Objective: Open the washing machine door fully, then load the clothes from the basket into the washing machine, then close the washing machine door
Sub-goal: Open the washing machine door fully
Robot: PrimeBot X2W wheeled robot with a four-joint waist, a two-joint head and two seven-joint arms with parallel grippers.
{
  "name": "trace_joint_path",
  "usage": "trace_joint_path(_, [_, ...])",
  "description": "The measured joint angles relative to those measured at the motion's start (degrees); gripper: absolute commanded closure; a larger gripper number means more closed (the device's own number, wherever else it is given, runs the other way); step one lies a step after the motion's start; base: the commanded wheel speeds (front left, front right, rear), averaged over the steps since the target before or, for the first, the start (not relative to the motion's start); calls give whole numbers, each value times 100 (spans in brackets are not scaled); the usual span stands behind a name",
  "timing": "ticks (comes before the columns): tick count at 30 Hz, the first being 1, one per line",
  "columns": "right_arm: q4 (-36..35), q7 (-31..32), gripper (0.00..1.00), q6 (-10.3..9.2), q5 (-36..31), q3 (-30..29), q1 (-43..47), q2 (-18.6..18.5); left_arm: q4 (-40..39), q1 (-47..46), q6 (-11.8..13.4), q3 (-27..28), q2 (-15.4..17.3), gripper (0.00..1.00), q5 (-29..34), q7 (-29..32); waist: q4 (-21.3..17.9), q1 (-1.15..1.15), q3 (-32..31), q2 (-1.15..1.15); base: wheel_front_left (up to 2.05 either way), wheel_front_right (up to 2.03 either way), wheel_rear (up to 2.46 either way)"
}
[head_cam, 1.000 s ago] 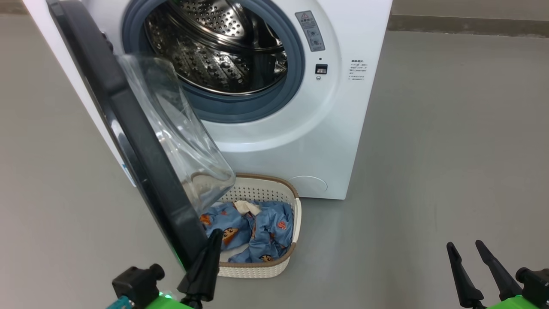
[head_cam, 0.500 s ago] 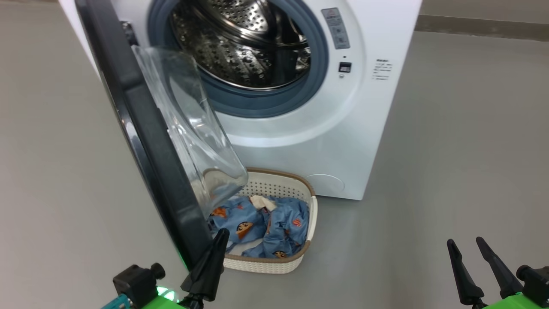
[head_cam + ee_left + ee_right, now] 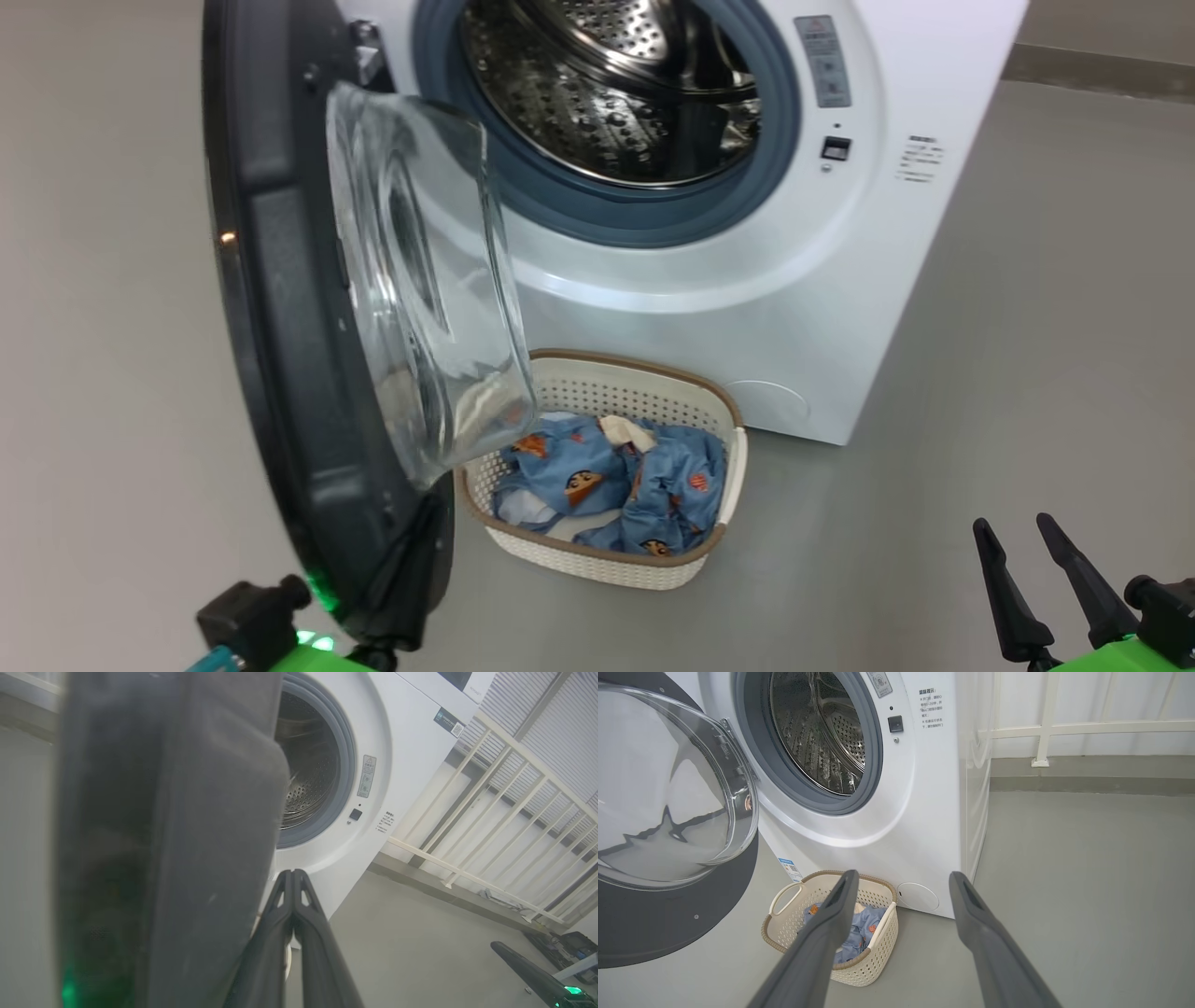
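Before the washing machine (image 3: 794, 308), the door (image 3: 280, 280) stands swung wide on its left side, drum (image 3: 616, 103) exposed. At the machine's foot the basket (image 3: 597, 551) sits on the floor (image 3: 1027, 373), the clothes (image 3: 653, 476) inside it. Beside the door's lower edge the left pincer (image 3: 293, 872) is closed, empty. Well clear of the machine, the right pincer (image 3: 1011, 523) is open, empty.

Laundry corner: white washing machine (image 3: 924, 788) on bare grey floor (image 3: 1087, 882), pale railing (image 3: 1087, 729) behind.
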Motion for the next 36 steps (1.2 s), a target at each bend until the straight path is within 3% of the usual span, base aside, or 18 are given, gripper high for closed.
trace_joint_path(14, [-3, 0, 0, 0, -38, 69, -5, 3, -158, 223, 399, 698, 421, 100, 22, -43, 424, 0, 13, 0, 0, 0, 0])
trace_joint_path(24, [-16, 0, 0, 0, -40, 131, -16, 1, 579, -74, 366, 1343, 633, 100, -7, -144, 442, 0, 100, 0, 0, 0, 0])
trace_joint_path(36, [-35, 0, 0, 0, -90, 242, -193, -32, 1547, -832, 71, 2492, 678, 100, 416, -151, 373, 0, 369, 0, 0, 0, 0])
